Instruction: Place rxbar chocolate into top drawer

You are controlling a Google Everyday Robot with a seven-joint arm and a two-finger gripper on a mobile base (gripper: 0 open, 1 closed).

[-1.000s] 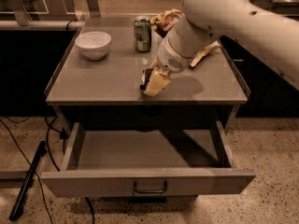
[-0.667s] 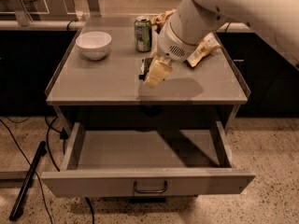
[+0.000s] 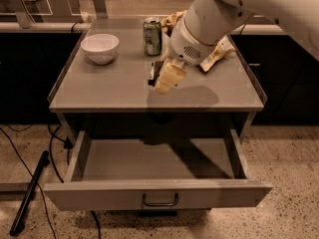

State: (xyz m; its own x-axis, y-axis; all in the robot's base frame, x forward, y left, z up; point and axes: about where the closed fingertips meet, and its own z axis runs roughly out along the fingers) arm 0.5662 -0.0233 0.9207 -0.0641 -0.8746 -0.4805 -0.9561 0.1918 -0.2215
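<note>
Speckled stone floor and dark cabinet fronts frame a grey table seen from above and in front. Over the front middle of the tabletop hangs the gripper, its pale fingers pinched on the rxbar chocolate. The bar is a small dark wrapper held roughly on end against the picture-left side of the fingers. It sits over the table and not over the drawer; whether its lower end touches the surface cannot be told. A soft shadow lies on the tabletop just to the picture-right of the gripper. The thick white arm rises from the gripper towards the upper right corner, its rounded wrist housing covering part of the back of the table. Just behind the gripper stands a green can, upright. Beside the arm lies a crinkled brown-and-yellow chip bag, partly hidden by it. A white bowl sits well apart at the back on the picture's left. Below the tabletop the top drawer is pulled fully out towards the camera, showing its grey floor, with a curved handle centred on the front panel. Dark cables trail over the floor at the picture's left.
</note>
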